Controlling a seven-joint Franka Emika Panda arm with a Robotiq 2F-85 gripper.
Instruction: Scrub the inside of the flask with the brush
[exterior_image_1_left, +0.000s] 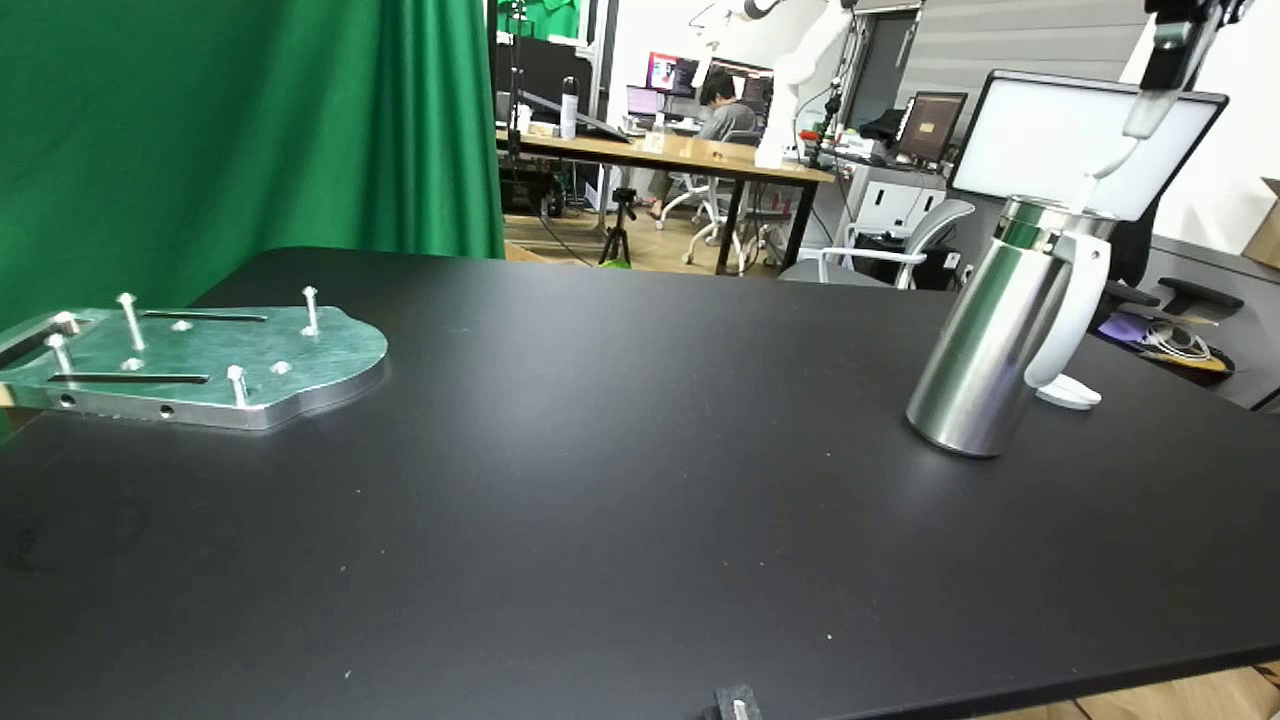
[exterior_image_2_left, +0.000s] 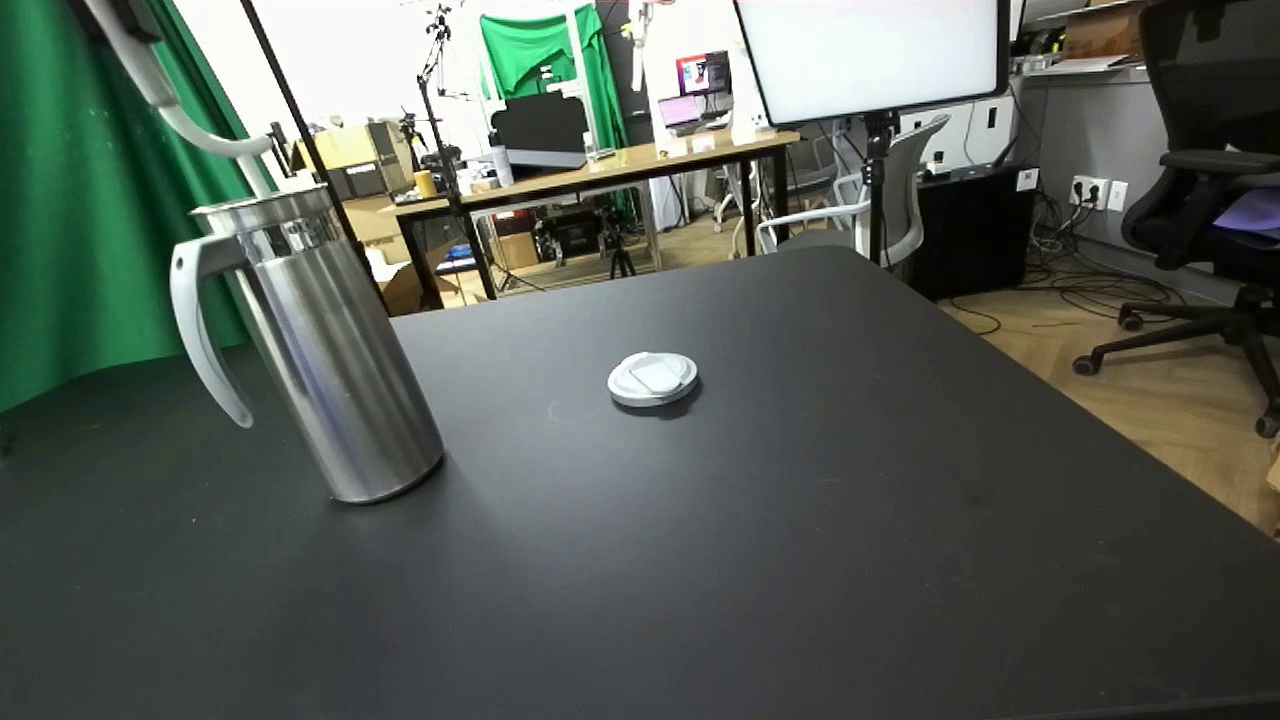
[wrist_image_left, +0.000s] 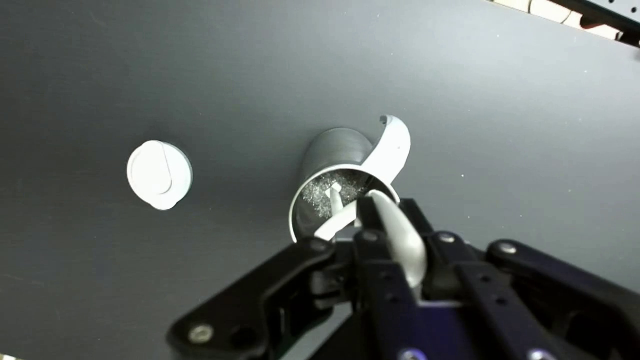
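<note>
The flask (exterior_image_1_left: 985, 345) is a shiny steel cylinder with a pale curved side handle. It stands on the black table and looks slanted in both exterior views (exterior_image_2_left: 340, 360). In the wrist view its open mouth (wrist_image_left: 293, 212) faces me. My gripper (wrist_image_left: 392, 215) is shut on the white handle of the brush (wrist_image_left: 407, 250), above the flask mouth. The brush's bent neck (exterior_image_2_left: 205, 135) goes down into the mouth. Its speckled bristle head (wrist_image_left: 320, 195) shows inside the flask in the wrist view. In the exterior views the brush's lower end is hidden by the flask wall.
A white round lid (exterior_image_2_left: 652, 380) lies on the table beside the flask, also in the wrist view (wrist_image_left: 160, 175). A greenish metal plate with upright pegs (exterior_image_1_left: 250, 350) lies at the table's far end. A large bright panel (exterior_image_1_left: 1050, 130) stands behind the table (exterior_image_1_left: 600, 480).
</note>
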